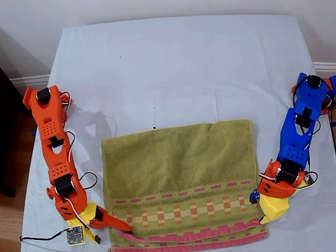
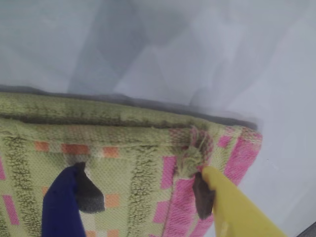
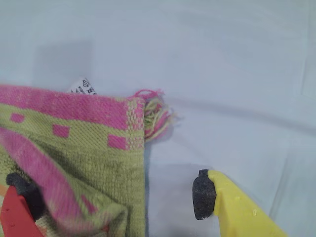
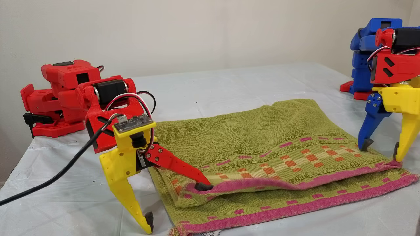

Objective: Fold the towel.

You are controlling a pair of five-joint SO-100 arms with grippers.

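Observation:
The towel (image 1: 178,163) lies folded in half on the white tablecloth, olive green, with its checked band and two pink hems toward the exterior view's bottom edge. My first gripper (image 1: 261,210) stands open at the towel's corner on the exterior view's right. Its blue finger (image 2: 61,207) rests on the checked band and its yellow finger (image 2: 232,207) touches the pink hem (image 2: 242,158). My second gripper (image 1: 113,234) is open at the corner on the exterior view's left. Its red finger (image 4: 177,165) presses the upper hem, and its yellow finger (image 3: 237,212) stands on bare cloth beside the towel (image 3: 89,158). A white tag (image 3: 81,88) peeks out.
The white tablecloth (image 1: 173,68) covers the table up to the wall. The orange arm's base (image 1: 44,102) sits at the exterior view's left and the blue arm's base (image 1: 310,92) at its right. A black cable (image 4: 49,182) trails off the table's near corner.

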